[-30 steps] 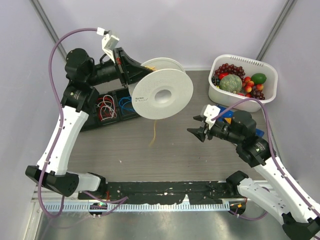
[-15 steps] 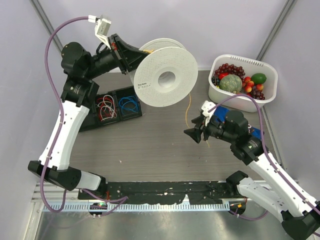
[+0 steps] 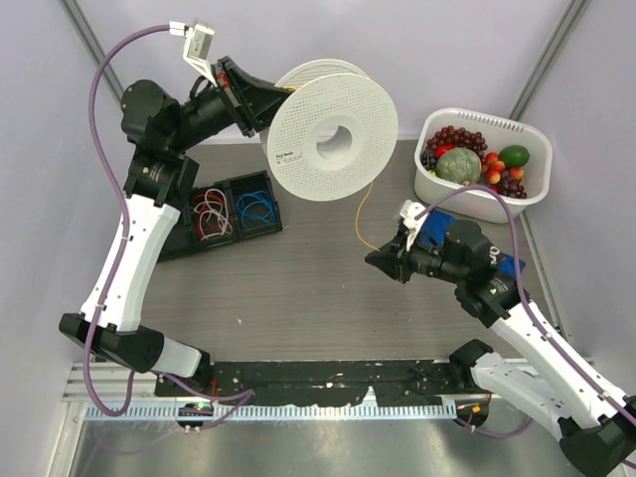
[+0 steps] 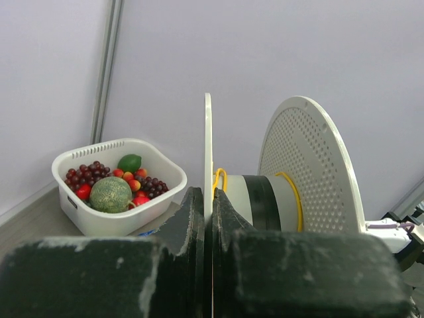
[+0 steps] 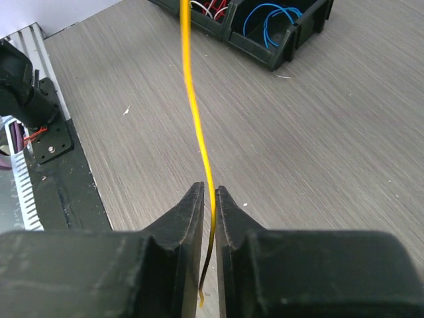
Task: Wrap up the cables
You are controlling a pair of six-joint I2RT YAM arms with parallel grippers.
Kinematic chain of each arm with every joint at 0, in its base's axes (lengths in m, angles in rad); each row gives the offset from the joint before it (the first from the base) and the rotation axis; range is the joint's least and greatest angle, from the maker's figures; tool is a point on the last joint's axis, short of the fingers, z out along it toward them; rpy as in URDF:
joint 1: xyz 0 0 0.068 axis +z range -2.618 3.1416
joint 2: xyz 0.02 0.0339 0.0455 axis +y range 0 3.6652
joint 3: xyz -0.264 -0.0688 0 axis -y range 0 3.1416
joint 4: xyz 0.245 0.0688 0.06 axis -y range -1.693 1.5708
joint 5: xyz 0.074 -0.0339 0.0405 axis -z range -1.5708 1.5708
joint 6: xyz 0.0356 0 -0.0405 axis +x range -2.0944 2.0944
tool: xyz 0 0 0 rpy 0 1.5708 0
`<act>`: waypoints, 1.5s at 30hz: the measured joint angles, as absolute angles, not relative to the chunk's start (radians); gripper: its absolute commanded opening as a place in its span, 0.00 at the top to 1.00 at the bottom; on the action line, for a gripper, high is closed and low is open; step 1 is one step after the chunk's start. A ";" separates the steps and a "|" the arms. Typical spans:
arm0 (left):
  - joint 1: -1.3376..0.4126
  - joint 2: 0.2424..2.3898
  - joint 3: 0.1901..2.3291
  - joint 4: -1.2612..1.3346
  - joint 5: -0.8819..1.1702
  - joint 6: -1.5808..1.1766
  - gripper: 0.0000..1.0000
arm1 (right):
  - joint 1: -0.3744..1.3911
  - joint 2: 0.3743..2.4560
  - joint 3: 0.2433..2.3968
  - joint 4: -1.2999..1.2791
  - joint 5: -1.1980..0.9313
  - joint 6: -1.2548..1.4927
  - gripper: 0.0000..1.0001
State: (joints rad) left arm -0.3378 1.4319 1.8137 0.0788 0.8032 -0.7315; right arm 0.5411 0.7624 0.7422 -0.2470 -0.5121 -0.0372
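My left gripper (image 3: pixel 266 107) is shut on the far flange of the white plastic spool (image 3: pixel 333 134) and holds it in the air at the back of the table; the left wrist view shows the flange (image 4: pixel 207 152) pinched between its jaws. A thin yellow cable (image 3: pixel 364 211) hangs from the spool down to my right gripper (image 3: pixel 383 258), which is slightly open around it near its free end. In the right wrist view the cable (image 5: pixel 196 112) runs up from between the jaws. A few yellow turns (image 4: pixel 289 182) lie on the spool's core.
A black divided bin (image 3: pixel 224 214) holds white-and-red wire coils (image 3: pixel 209 214) and a blue coil (image 3: pixel 256 207) at the left. A white basket (image 3: pixel 432 184) of fruit stands at the back right. A blue object lies under my right arm.
The spool has risen and tilted slightly farther back. My right gripper has nearly closed around the cable's end and the cable now runs from the spool to it.
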 measured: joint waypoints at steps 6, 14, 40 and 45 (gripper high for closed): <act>-0.338 1.432 1.814 0.078 0.803 -0.730 1.00 | 0.541 0.795 0.744 -0.250 -0.546 -0.025 0.65; -0.336 1.432 1.814 0.078 0.802 -0.724 1.00 | 0.541 0.800 0.770 -0.286 -0.560 -0.028 0.65; -0.314 1.434 1.814 0.122 0.769 -0.754 1.00 | 0.541 0.722 0.701 -0.246 -0.537 -0.009 0.99; -0.314 1.434 1.810 0.121 0.761 -0.752 1.00 | 0.541 0.722 0.701 -0.236 -0.536 -0.007 0.99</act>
State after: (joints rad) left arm -0.3138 1.4338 1.8099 0.1211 0.7609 -0.7525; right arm 0.5411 0.7219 0.7013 -0.2359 -0.5358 -0.0074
